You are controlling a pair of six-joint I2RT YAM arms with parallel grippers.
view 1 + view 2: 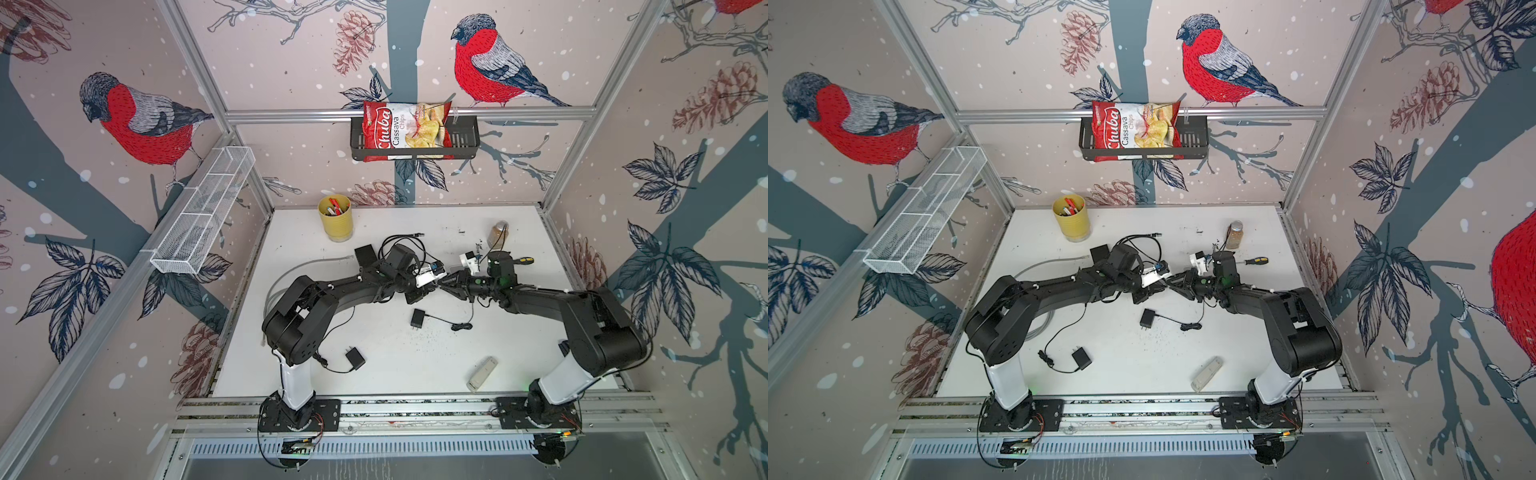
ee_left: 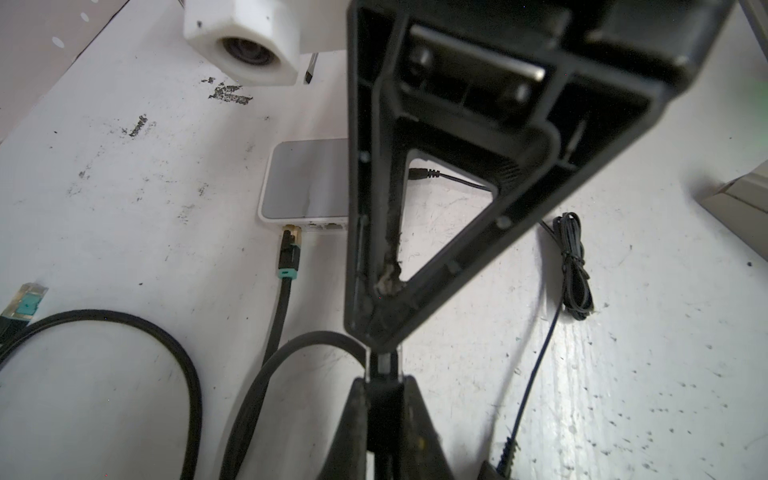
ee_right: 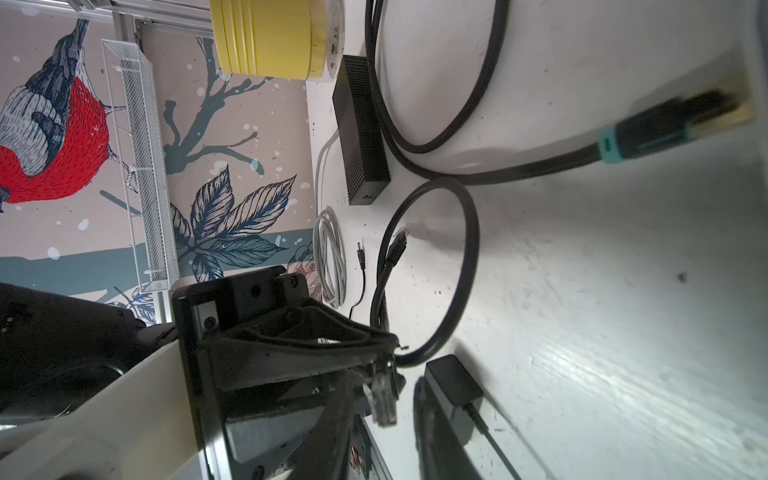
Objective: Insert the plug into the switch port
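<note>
Both top views look steeply down from high above the front rail onto the whole desk (image 1: 415, 361). Each wrist camera sits low near the desk: the left looks past the left claw (image 2: 382, 370), the right faces it; both show the teal-collared cable end (image 2: 289, 253) (image 3: 656, 129).

Both arms meet in the middle of the worktop (image 1: 1246, 332), left hand (image 1: 1162, 286) and right hand (image 1: 1177, 281) almost tip to tip, yellow cup (image 1: 1071, 222) way behind them.
</note>
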